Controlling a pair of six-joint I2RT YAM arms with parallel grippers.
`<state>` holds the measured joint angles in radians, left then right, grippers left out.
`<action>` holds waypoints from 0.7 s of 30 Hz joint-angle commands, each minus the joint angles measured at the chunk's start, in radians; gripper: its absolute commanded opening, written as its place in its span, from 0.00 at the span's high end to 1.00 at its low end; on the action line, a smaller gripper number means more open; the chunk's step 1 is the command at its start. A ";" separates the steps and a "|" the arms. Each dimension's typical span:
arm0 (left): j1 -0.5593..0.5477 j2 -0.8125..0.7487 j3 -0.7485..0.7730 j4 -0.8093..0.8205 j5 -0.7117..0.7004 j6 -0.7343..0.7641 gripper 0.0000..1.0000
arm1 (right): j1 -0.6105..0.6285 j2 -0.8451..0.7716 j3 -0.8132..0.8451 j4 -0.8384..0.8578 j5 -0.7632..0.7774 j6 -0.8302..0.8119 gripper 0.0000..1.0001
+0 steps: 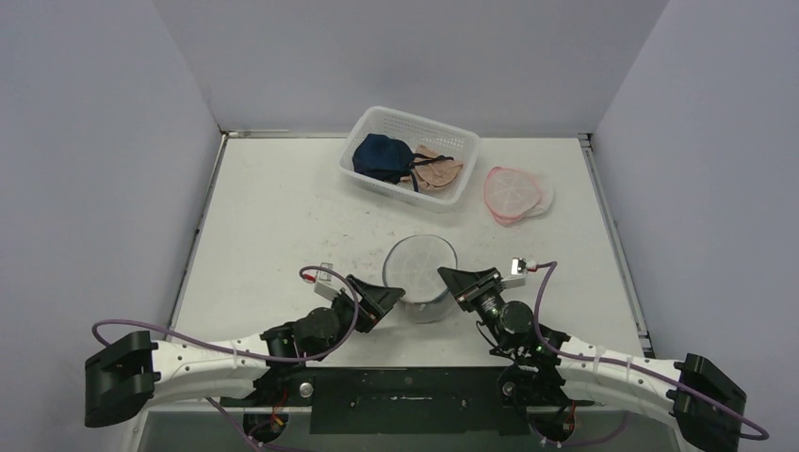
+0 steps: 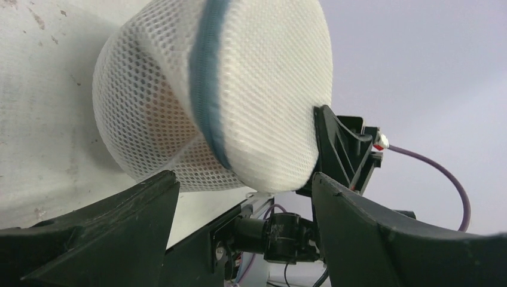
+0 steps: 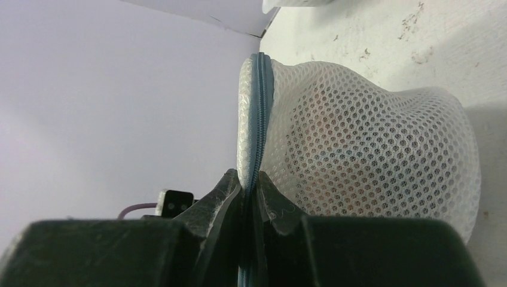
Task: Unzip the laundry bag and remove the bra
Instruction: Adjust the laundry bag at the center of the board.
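Scene: laundry bag (image 1: pixel 422 273) at the middle of the table's (image 1: pixel 273 217) near edge, between my 2 grippers; zipper (image 3: pixel 260 119) closed wherever I can see it. My right gripper (image 3: pixel 248 179) is pinched tight on the zipper band at the bag's side; view too close to tell if the pull tab sits between the tips. My left gripper (image 2: pixel 244 179) stands wide, 1 finger each side of the bag's lower edge, holding nothing. Pinkish patch behind the mesh is probably the bra (image 3: pixel 311 143). To do this well: clamp left on mesh just beside the zipper as anchor, then draw right along the band, keeping the bag down.
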<state>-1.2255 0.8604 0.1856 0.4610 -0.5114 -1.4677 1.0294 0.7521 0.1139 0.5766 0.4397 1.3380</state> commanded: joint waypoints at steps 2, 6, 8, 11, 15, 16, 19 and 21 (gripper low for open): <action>-0.006 0.101 0.006 0.180 -0.028 -0.043 0.21 | 0.009 -0.027 -0.026 0.142 0.028 0.056 0.95; -0.005 0.153 -0.004 0.254 -0.054 -0.037 0.31 | 0.010 -0.017 -0.048 0.176 0.011 0.070 0.95; -0.001 0.161 -0.005 0.279 -0.070 -0.023 0.42 | 0.011 -0.011 -0.061 0.195 0.000 0.073 0.95; 0.011 0.158 0.004 0.276 -0.073 -0.002 0.54 | 0.011 -0.007 -0.078 0.220 -0.011 0.081 0.95; 0.020 0.176 0.014 0.258 -0.056 -0.005 0.51 | 0.011 -0.012 -0.091 0.229 -0.015 0.087 0.95; 0.020 0.185 0.012 0.262 -0.049 -0.011 0.46 | 0.011 -0.015 -0.091 0.229 -0.015 0.086 0.95; 0.020 0.214 0.010 0.275 -0.028 -0.022 0.32 | 0.011 -0.022 -0.090 0.227 -0.013 0.084 0.95; 0.019 0.235 0.009 0.293 -0.020 -0.022 0.31 | 0.011 -0.021 -0.090 0.231 -0.017 0.083 0.95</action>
<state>-1.2091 1.0634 0.1848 0.6708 -0.5457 -1.4864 1.0302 0.7441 0.0166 0.6968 0.4286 1.4048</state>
